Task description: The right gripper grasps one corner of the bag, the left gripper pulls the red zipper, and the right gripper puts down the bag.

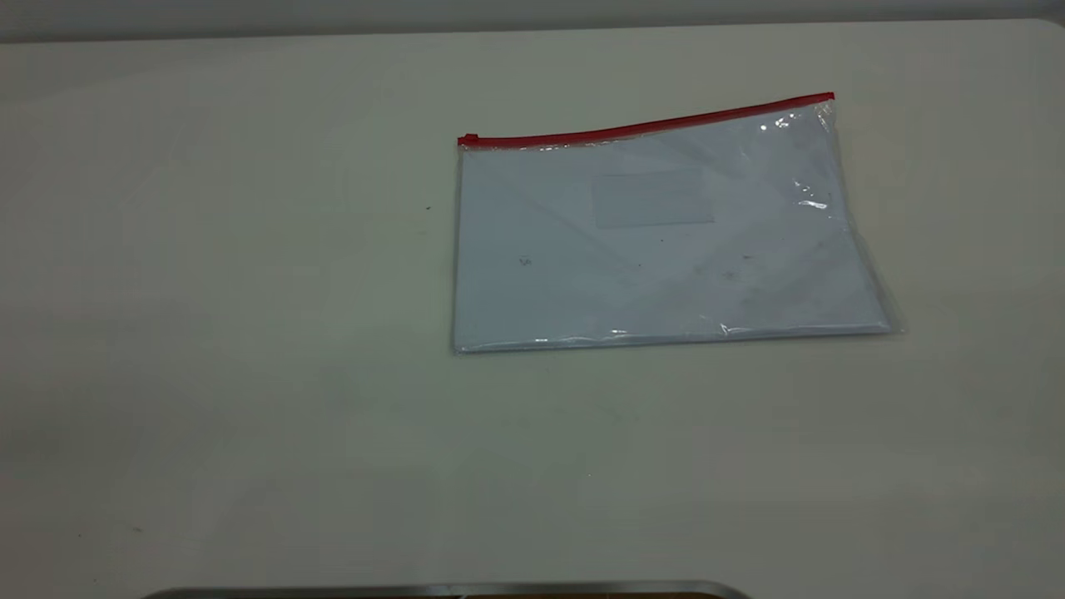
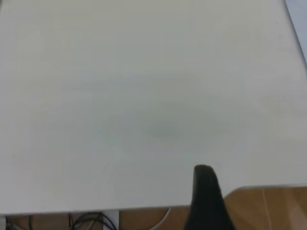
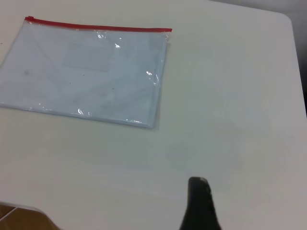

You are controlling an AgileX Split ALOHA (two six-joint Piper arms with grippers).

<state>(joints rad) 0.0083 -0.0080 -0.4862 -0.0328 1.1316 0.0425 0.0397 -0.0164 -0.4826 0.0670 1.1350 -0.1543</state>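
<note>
One bag (image 1: 666, 249) flat on table (image 1: 250, 333), one red zipper (image 1: 649, 126).

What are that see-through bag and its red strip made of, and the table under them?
The bag looks like thin clear plastic film: glossy glints and creases show. Its red zipper strip seems to be coloured plastic, with a small slider at one end. The table looks matte off-white, perhaps laminate; the material itself can't be told.

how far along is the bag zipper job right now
The bag lies flat on the table, held by neither arm. Its red zipper has the slider at the left end in the exterior view. No tool touches it; only one finger shows in the right wrist view. This fits either before the pull or after put-down.
</note>
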